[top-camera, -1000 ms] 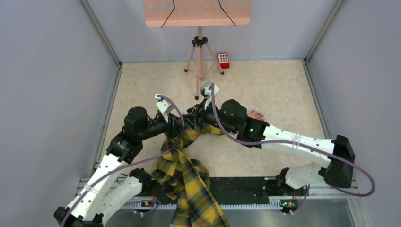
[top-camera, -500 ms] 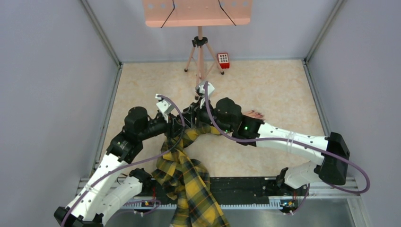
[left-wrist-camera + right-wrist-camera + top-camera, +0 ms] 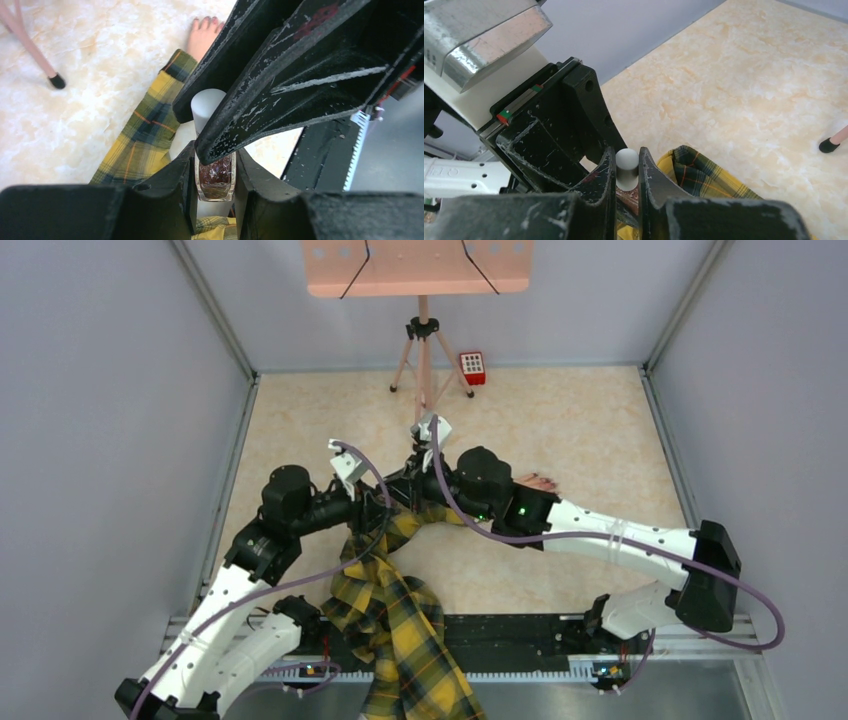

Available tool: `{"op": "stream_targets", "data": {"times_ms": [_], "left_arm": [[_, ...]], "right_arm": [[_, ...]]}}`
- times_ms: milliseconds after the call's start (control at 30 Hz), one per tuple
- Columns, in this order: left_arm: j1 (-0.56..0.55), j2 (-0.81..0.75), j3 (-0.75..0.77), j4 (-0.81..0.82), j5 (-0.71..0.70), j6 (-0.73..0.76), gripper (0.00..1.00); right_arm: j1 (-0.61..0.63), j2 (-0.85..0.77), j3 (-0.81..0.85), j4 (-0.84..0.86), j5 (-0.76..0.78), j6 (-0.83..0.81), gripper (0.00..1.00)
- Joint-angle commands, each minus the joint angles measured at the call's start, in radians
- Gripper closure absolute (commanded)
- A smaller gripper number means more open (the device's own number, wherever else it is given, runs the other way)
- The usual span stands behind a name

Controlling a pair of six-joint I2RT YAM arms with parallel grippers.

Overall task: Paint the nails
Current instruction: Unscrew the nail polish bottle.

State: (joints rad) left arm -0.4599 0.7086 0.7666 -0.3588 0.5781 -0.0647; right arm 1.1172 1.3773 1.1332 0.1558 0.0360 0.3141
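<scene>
Nails [image 3: 214, 20], dark red and glossy, tip the pale mannequin hand [image 3: 202, 40], which lies on the bench [image 3: 75, 75] with its wrist in a yellow-black plaid sleeve [image 3: 145, 130]. Your left gripper [image 3: 215, 165] is clamped on a small glass nail polish bottle [image 3: 216, 179] of dark red polish, held over the sleeve. Your right gripper [image 3: 626, 156] is closed on the bottle's white cap [image 3: 627, 161]. In the top view the mannequin hand shows just beyond your right arm.
</scene>
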Motion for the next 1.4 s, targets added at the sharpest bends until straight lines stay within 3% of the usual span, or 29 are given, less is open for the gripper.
{"op": "stream_targets", "data": {"times_ms": [0,233,467,1367], "left_arm": [[-0.004,-0.025,0.026,0.096,0.217,-0.011,1.0],[-0.005,-0.018,0.01,0.187,0.531,-0.081,1.0],[-0.004,-0.02,0.009,0.195,0.592,-0.09,1.0],[-0.004,-0.012,0.01,0.178,0.557,-0.073,1.0]], "right_arm": [[0.011,-0.085,-0.009,0.051,-0.088,-0.078,1.0],[-0.008,-0.189,-0.063,0.057,-0.373,-0.167,1.0],[-0.034,-0.227,-0.076,0.086,-0.573,-0.161,1.0],[-0.06,-0.276,-0.133,0.153,-0.459,-0.114,1.0]]}}
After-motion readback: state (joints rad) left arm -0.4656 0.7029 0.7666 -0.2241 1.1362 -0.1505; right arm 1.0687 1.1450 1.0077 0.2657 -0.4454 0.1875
